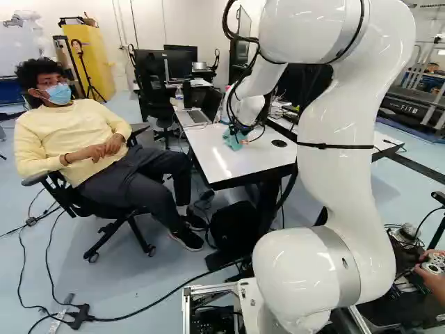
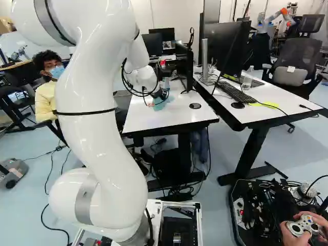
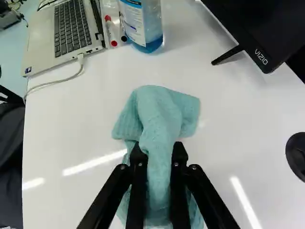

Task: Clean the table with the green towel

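White worktop [image 3: 71,124] in a room with desks and screens, the green towel [image 3: 159,112] pinched on it.
On the worktop's glossy surface, the tool [image 1: 240,131] points down with its two fingers closed on the bunched towel, one pressing from each side (a fold of cloth keeps them apart). The towel spreads over the worktop just ahead of the tool, and more of it shows below and outside the fingers. Farther ahead of the tool stands a bottle of blue liquid [image 3: 143,24], with a red-capped marker [image 3: 111,33] just beside it. Ahead and to the left of the tool lies an open laptop [image 3: 59,36], a white cable [image 3: 57,82] plugged into it; ahead and to the right is a black monitor [image 3: 267,28]. A round black disc [image 3: 298,155] sits off to the tool's right.
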### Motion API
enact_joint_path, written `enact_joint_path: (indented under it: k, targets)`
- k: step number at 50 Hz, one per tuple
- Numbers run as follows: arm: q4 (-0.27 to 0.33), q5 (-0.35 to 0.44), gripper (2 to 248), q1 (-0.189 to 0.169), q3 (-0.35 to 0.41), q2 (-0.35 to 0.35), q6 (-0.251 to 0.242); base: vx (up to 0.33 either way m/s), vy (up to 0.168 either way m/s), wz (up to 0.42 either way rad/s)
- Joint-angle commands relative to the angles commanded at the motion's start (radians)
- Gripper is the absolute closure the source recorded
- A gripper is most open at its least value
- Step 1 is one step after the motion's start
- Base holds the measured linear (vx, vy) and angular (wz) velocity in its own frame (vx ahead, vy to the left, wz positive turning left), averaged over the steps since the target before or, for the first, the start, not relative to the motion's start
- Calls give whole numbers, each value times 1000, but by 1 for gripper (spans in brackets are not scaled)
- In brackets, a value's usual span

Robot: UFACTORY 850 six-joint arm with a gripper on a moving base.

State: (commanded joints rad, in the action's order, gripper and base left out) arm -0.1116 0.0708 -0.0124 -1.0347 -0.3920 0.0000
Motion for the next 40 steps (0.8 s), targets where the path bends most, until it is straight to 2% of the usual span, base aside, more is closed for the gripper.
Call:
enact_joint_path:
  k: [20,40]
  targets:
    - [0,0,196,34,92,73,0,0,0,0]
    - [0,0,196,-19,125,100,0,0,0,0]
